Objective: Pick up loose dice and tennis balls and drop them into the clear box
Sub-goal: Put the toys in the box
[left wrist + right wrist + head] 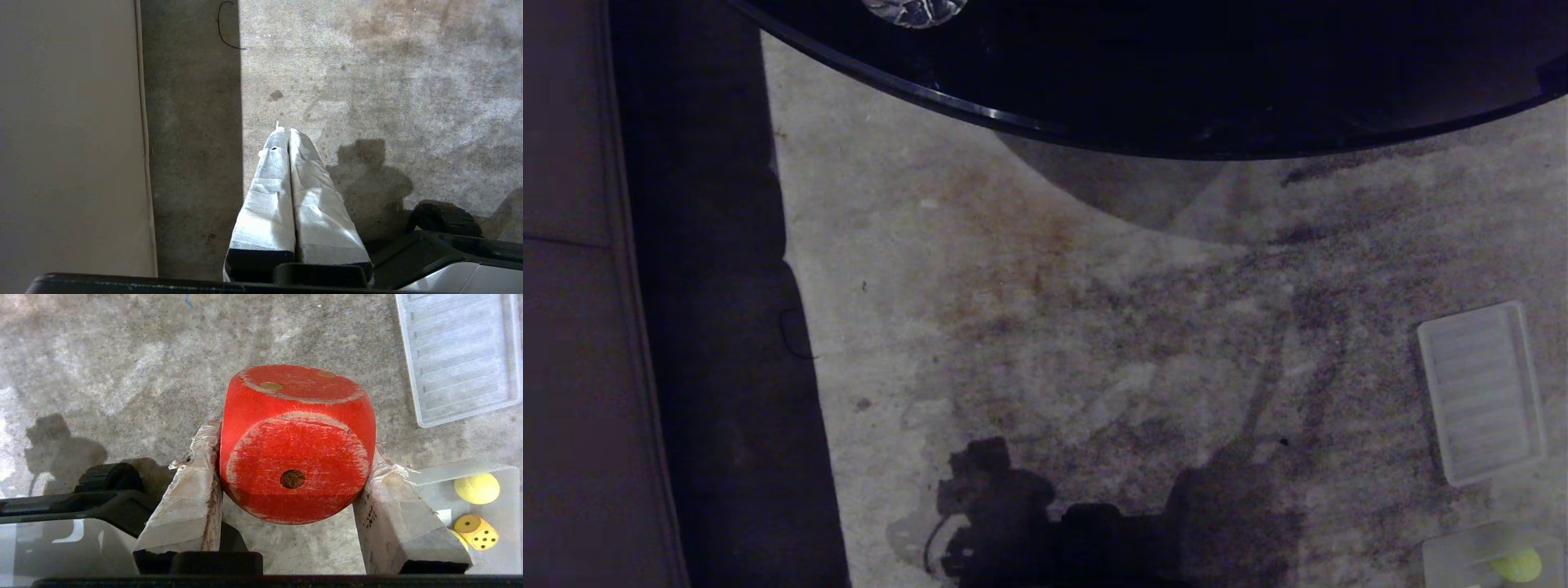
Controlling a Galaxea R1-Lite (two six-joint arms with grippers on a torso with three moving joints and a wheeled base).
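In the head view, a ribbed clear lid point(1482, 392) is seen lying on the stained floor point(1094, 327) at the right, and just below it the clear box point(1462, 555) with a tennis ball point(1521, 564) inside.

In the left wrist view, the left gripper point(284, 132) is seen above the floor with its fingers pressed together, empty.

In the right wrist view, the red die point(296, 443) is clamped between the fingers of the right gripper point(294, 465) above the floor; a yellow die point(477, 532) is seen in the box.
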